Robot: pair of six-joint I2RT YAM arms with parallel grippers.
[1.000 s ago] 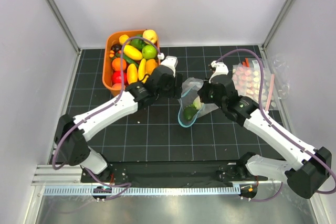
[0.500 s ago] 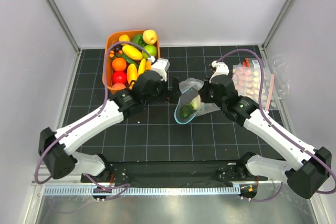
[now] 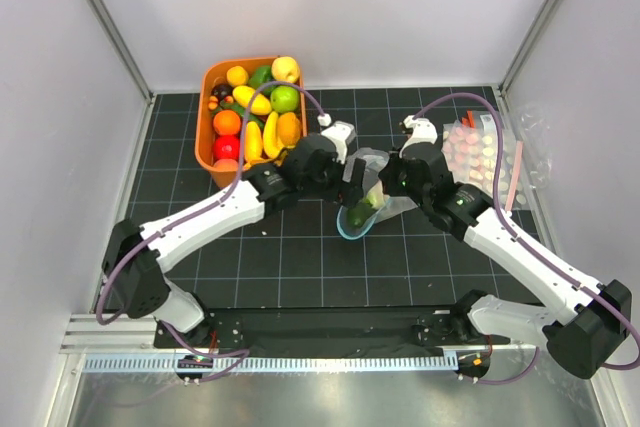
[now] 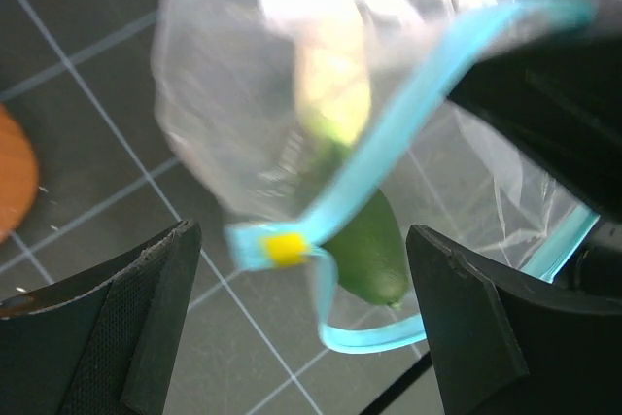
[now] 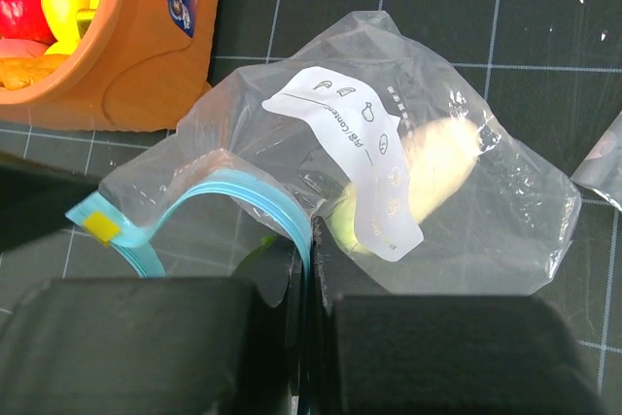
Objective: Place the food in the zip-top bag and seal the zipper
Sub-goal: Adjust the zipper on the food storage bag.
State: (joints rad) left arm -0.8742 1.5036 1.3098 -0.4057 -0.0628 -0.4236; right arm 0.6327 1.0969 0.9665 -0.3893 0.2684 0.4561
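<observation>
The clear zip-top bag (image 3: pixel 368 179) lies mid-table, its mouth toward the near side. Its teal zipper (image 3: pixel 350 234) curves open. Inside lie a green fruit (image 3: pixel 359 214) and a pale radish (image 3: pixel 376 198). My right gripper (image 3: pixel 392 183) is shut on the zipper strip (image 5: pixel 292 216) at the bag's right side, seen in the right wrist view (image 5: pixel 309 252). My left gripper (image 3: pixel 353 183) is open and empty, just left of and above the bag's mouth. In the left wrist view (image 4: pixel 303 269) its jaws straddle the yellow slider (image 4: pixel 283 248), with the green fruit (image 4: pixel 369 245) behind.
An orange basket (image 3: pixel 206 137) full of toy fruits stands at the back left; its wall shows in the right wrist view (image 5: pixel 136 65). Pink-dotted clear packs (image 3: pixel 480 152) lie at the back right. Enclosure walls close in both sides and the back.
My left arm pulled back toward the basket, then swung right again to the bag's mouth. The right gripper kept its hold; the bag shifted slightly.
</observation>
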